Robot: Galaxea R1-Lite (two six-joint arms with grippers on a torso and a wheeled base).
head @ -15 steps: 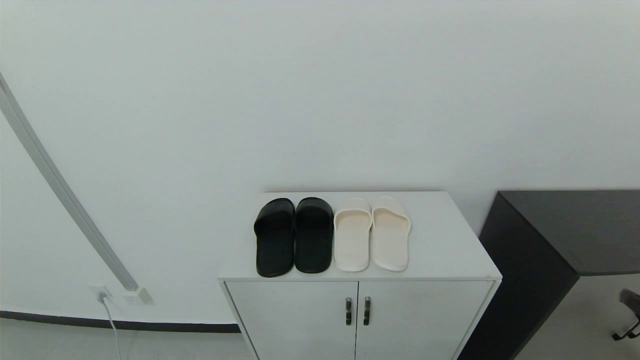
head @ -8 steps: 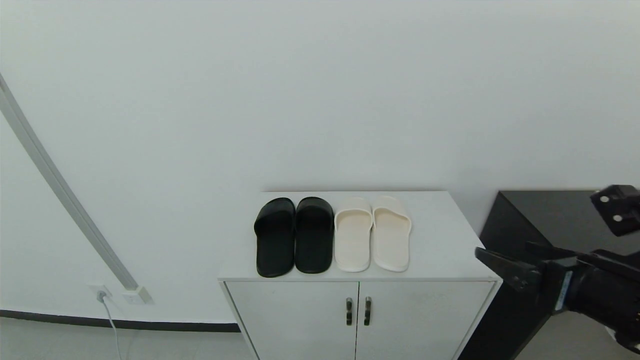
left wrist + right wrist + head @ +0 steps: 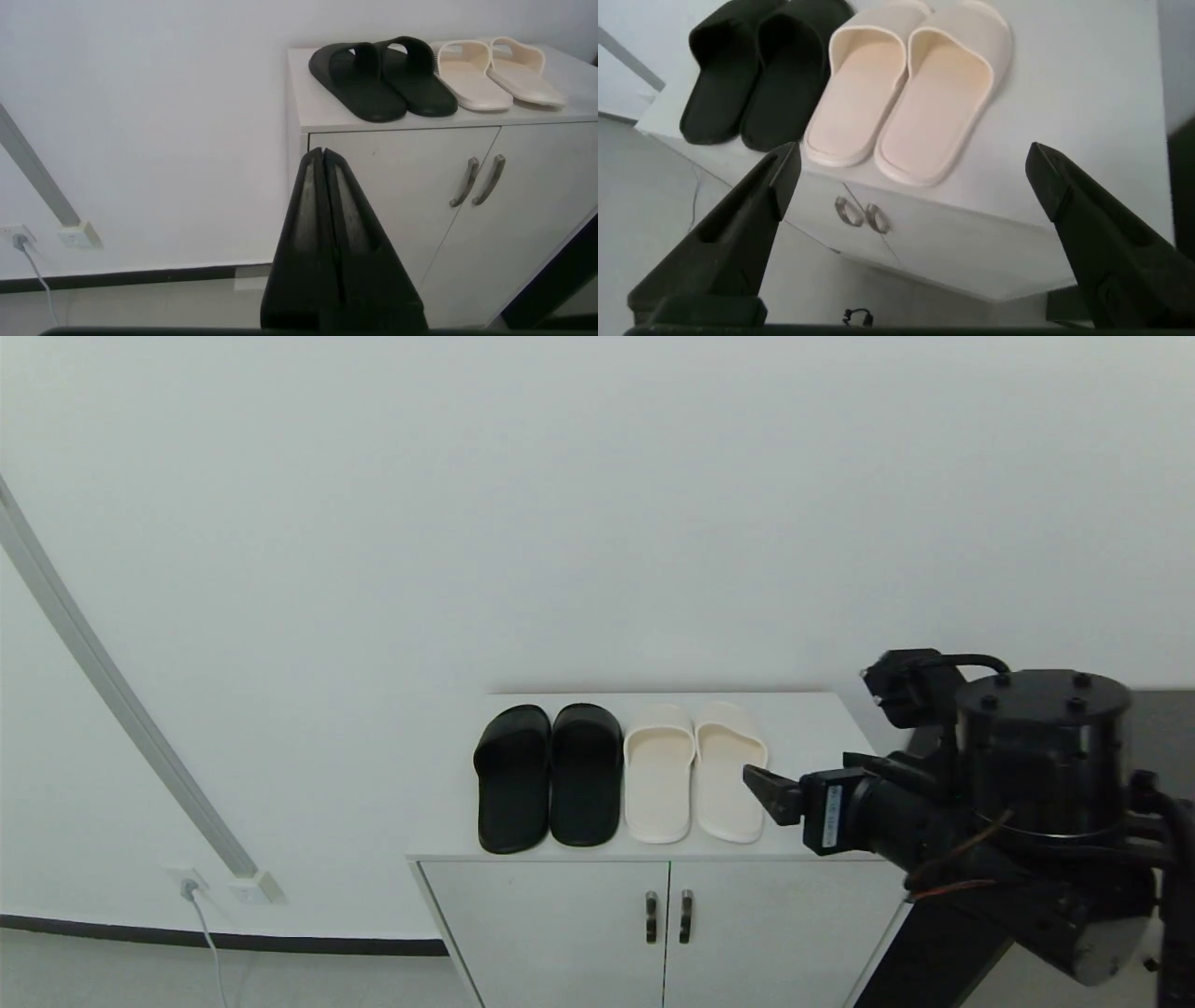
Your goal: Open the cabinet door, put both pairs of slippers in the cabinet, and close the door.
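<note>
Hanging wide open, the right pincer [image 3: 910,161] points at the cream slippers [image 3: 906,93] just ahead of it, with the black slippers [image 3: 752,79] past them, all on the cabinet top [image 3: 1083,112]. The door [image 3: 990,252] below it is shut, so I guess the handles [image 3: 859,215] come first. The left pincer [image 3: 324,168] is pinched shut.

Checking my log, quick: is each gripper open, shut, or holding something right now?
Left gripper: jaws shut, holding nothing.
Right gripper: jaws open, holding nothing.
</note>
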